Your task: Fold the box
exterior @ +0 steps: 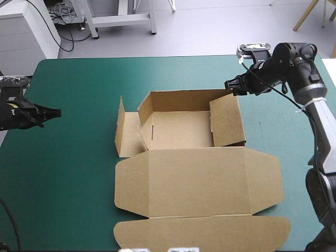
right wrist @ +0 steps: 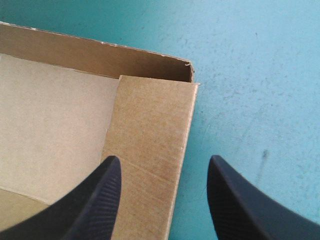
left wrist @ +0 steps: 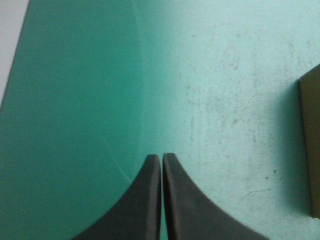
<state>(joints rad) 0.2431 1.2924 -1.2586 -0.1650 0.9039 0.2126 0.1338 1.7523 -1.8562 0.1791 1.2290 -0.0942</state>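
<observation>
The brown box [exterior: 194,178] lies in the middle of the teal-green table [exterior: 68,184], long axis near to far: lid panels flat at the near edge, tray with raised walls beyond. The left claw [exterior: 56,112], clenched and empty, points at it from the table's left edge. The right claw [exterior: 228,84], half open, straddles the tray's far right corner; whether it touches is unclear.

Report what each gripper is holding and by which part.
Nothing is held. The left gripper is shut, empty, over the teal-green cover; the right gripper is open above a corner of the brown cardboard box.
</observation>
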